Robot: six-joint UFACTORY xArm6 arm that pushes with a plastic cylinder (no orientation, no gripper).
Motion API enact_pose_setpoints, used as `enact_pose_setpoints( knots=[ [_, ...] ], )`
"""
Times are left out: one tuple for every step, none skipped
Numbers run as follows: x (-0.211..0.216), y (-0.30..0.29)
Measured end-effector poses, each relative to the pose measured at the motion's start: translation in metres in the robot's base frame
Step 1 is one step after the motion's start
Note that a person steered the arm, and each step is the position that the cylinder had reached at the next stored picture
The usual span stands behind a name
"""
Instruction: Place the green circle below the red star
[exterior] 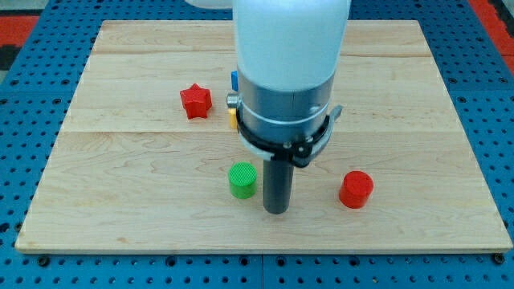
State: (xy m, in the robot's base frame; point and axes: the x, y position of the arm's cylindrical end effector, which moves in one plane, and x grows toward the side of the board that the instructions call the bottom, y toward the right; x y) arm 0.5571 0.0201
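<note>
The green circle sits on the wooden board at the view's lower middle. The red star lies up and to the left of it, near the board's middle left. My tip rests on the board just to the right of the green circle, slightly lower, with a small gap between them. The arm's body hides the board above the tip.
A red round block lies to the right of my tip. A blue block and a yellow block show only as slivers at the arm's left edge. The wooden board lies on a blue pegboard.
</note>
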Motion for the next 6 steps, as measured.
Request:
enact_pose_setpoints(
  knots=[
    [-0.004,-0.048],
    [-0.029,-0.050],
    [-0.030,-0.088],
    [-0.052,-0.103],
    [-0.068,-0.088],
    [-0.041,-0.003]
  ],
)
